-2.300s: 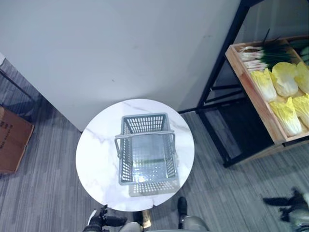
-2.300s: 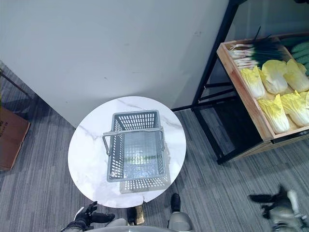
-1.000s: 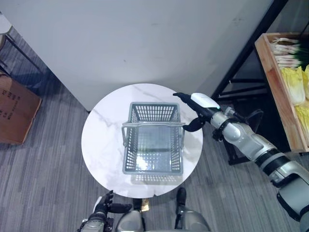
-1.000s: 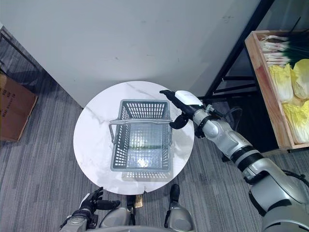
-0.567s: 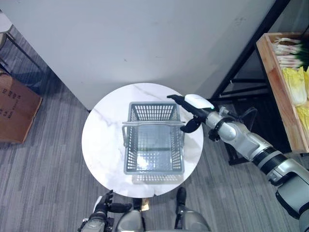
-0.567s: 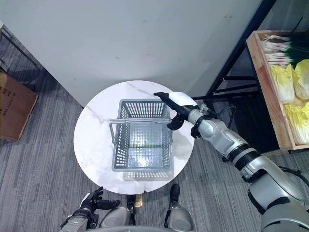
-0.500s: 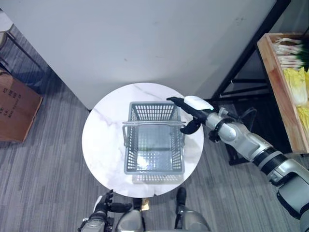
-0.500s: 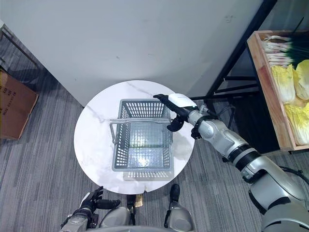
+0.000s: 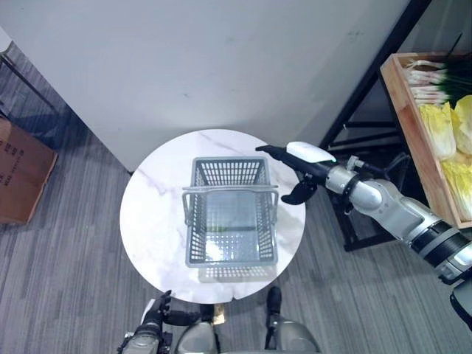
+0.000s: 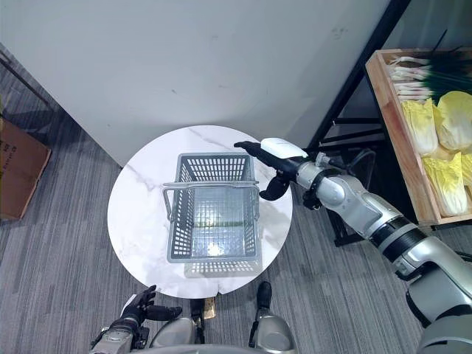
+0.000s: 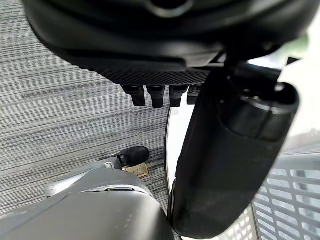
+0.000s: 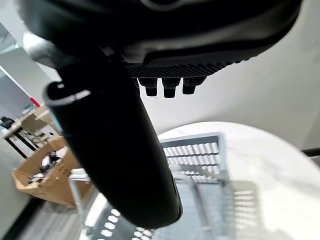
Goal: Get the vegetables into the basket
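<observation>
The cabbages (image 10: 451, 184) and scallions (image 10: 413, 70) lie in a wooden crate (image 10: 385, 140) on the rack, well apart from the grey basket (image 10: 214, 214) on the round bench (image 10: 133, 214). The cabbages look leafy, soft and fairly light, best cupped round the firm base; the scallions look limp and best taken mid-bundle. The right hand (image 10: 276, 166) hovers by the basket's far right corner, fingers straight and holding nothing, while the left hand (image 9: 158, 324) is held open and empty by the table's near edge.

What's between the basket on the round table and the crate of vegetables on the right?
The right hand and its arm span that stretch, above the table's edge and a black rack's legs. Both eye views show the basket and crate.
</observation>
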You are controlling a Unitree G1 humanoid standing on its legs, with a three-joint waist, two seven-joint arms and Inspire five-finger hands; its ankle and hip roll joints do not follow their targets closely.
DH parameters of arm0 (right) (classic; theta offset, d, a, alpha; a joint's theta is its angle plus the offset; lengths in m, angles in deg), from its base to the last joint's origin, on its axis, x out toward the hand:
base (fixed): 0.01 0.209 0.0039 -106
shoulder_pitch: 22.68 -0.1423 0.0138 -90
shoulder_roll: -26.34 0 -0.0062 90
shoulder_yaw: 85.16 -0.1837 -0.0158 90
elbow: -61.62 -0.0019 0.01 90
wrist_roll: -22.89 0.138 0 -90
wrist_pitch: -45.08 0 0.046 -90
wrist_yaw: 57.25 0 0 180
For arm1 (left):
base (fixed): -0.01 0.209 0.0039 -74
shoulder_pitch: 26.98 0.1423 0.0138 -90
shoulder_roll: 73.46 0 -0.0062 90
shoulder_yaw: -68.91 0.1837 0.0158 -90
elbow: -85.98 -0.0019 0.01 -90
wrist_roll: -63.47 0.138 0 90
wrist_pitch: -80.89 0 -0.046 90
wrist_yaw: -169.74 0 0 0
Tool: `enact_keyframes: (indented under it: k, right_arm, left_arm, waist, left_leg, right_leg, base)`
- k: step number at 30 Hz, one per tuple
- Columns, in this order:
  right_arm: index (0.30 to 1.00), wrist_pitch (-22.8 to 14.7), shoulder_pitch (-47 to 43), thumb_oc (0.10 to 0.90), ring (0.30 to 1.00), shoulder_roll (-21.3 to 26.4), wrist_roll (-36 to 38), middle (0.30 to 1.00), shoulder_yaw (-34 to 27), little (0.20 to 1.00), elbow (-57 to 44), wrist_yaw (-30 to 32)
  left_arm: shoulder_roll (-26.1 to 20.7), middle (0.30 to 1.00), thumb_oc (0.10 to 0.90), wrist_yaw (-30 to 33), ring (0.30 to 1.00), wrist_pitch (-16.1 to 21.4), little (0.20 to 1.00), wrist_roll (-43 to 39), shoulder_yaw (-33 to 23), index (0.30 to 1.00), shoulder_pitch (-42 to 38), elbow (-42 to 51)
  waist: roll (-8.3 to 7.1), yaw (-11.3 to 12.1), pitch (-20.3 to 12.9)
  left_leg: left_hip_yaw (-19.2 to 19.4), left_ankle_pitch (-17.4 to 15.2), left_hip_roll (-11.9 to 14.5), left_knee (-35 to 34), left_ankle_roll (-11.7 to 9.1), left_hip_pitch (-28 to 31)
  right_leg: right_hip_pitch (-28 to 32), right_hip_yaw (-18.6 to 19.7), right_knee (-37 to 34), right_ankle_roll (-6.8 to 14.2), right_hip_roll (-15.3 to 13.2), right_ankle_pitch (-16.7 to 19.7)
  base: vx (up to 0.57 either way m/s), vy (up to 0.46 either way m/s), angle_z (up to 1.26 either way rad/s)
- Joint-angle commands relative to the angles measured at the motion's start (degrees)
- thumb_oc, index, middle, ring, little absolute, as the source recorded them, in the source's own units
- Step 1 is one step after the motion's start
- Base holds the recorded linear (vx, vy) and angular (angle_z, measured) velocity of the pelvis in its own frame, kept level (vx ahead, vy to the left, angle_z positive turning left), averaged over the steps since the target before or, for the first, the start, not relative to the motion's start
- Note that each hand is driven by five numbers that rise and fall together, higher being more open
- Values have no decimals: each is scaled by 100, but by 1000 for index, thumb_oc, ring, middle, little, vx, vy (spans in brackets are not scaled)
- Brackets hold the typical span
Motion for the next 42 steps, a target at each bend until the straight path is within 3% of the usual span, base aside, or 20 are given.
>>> enact_keyframes:
  k: [1,9,19,20,21,28,42]
  right_arm:
    - [1000,-228,-682,900,1000,-363,461,1000,-85,1000,-99,242]
    - [1000,-39,-950,900,1000,-1264,661,1000,-256,1000,849,557]
    - [1000,181,-1111,900,1000,-1755,337,1000,-321,1000,2156,827]
    - [426,198,-1117,490,426,-1776,297,426,-324,426,2216,850]
    - [300,204,-1122,400,300,-1804,273,300,-348,300,2291,873]
    - [300,205,-1008,400,300,-2018,73,300,-299,300,2282,922]
    - [300,113,-852,400,300,-2455,190,300,-49,300,1070,691]
  left_arm:
    - [-173,1000,900,-12,1000,-151,1000,281,458,1000,358,-461]
    - [-230,1000,900,103,1000,-185,1000,275,520,1000,311,-499]
    - [-224,1000,900,185,1000,-176,1000,157,669,1000,208,-468]
    - [-228,1000,900,192,1000,-174,1000,154,684,1000,215,-465]
    - [-228,1000,900,203,1000,-171,1000,155,696,1000,203,-467]
    - [-192,1000,900,241,1000,-176,1000,222,777,1000,172,-443]
    - [-192,1000,900,321,1000,-222,1000,438,775,1000,113,-394]
  waist:
    - [-254,233,-255]
    - [-244,346,-160]
    - [-224,435,-78]
    - [-220,439,-75]
    - [-217,440,-71]
    - [-207,428,-86]
    - [-167,409,-175]
  left_leg:
    - [-101,259,286,6,-337,-79]
    - [-150,285,250,6,-312,-179]
    - [-223,316,189,6,-278,-302]
    - [-228,316,187,6,-274,-307]
    - [-229,314,183,6,-271,-312]
    - [-194,279,176,6,-247,-265]
    - [-123,223,203,6,-255,-130]
  right_leg:
    - [139,-31,73,596,-605,102]
    - [85,-54,91,593,-635,143]
    - [-2,-91,139,595,-672,173]
    - [-12,-93,141,596,-675,173]
    - [-18,-92,145,595,-676,172]
    - [-15,-36,151,596,-676,170]
    - [85,8,78,585,-669,141]
  base:
    - [0,0,0]
    - [-8,4,3]
    - [-9,10,6]
    - [0,0,0]
    - [0,0,0]
    - [0,0,0]
    - [6,0,-4]
